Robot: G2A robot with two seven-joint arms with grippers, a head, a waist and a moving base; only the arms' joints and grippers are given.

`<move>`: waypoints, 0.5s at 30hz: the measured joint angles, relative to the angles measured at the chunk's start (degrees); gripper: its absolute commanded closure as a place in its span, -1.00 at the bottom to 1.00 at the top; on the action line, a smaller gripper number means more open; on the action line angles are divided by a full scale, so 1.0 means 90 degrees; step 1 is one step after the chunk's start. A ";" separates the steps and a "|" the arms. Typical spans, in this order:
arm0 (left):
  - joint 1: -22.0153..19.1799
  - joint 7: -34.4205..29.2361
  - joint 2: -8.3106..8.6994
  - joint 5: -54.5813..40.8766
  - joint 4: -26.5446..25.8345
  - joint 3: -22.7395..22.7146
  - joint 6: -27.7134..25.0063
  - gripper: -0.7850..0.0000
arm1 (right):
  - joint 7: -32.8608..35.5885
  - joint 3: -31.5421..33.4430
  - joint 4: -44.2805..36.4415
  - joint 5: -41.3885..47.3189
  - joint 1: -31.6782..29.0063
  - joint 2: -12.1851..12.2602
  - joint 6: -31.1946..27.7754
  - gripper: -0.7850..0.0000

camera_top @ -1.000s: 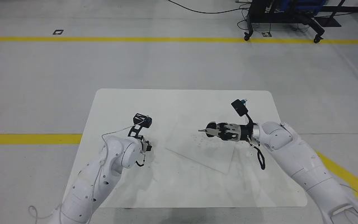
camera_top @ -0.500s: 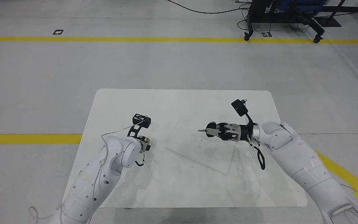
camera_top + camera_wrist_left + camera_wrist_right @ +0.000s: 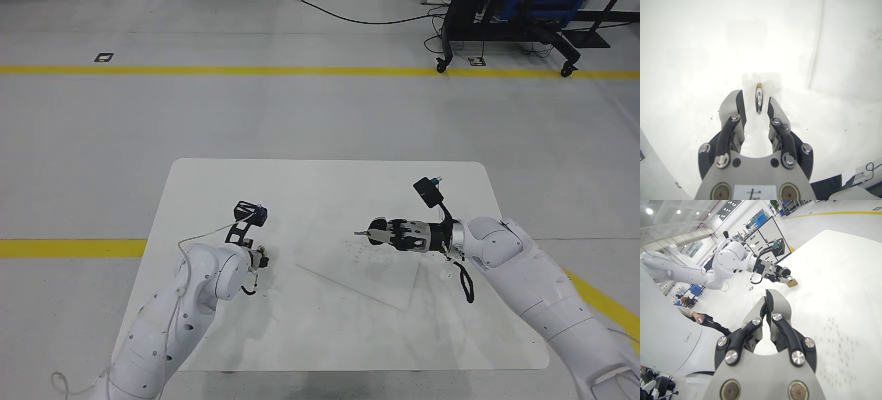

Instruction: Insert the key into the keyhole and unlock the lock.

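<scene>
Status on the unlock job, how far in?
Done: right tool is shut on the key. In hand: left tool open, straddling the padlock on the table, not gripping yet. Left: grip padlock, insert key, turn.

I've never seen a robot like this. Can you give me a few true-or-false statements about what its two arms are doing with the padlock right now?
1. The brass padlock with a silver shackle rests on the white table. True.
2. The left gripper is clamped on the padlock. False: its fingers are open, one on each side of the shackle, with gaps.
3. The right gripper is shut. True.
4. The thin metal key is already in the keyhole. False: it sticks out of the right gripper, well apart from the padlock.
</scene>
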 measured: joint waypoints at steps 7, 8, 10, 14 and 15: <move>-0.0028 0.0001 -0.0029 0.0048 -0.0012 -0.0016 -0.0029 0.55 | 0.0000 0.0000 0.0000 0.0000 0.0000 0.0000 0.0000 1.00; -0.0048 0.0003 -0.0034 0.0059 0.0009 -0.0011 -0.0043 0.65 | 0.0000 0.0000 0.0000 0.0000 0.0000 0.0000 0.0000 1.00; -0.0108 -0.0037 -0.0050 0.0091 0.0087 0.0023 -0.0085 0.95 | 0.0000 0.0000 0.0000 0.0000 0.0000 0.0000 0.0000 1.00; -0.0215 -0.0139 -0.0089 0.0087 0.0220 0.0110 -0.0121 1.00 | 0.0000 0.0000 0.0000 0.0000 0.0000 0.0000 0.0000 1.00; -0.0234 -0.0144 -0.0099 0.0095 0.0252 0.0129 -0.0122 1.00 | 0.0000 0.0000 0.0000 0.0000 0.0000 0.0000 0.0000 1.00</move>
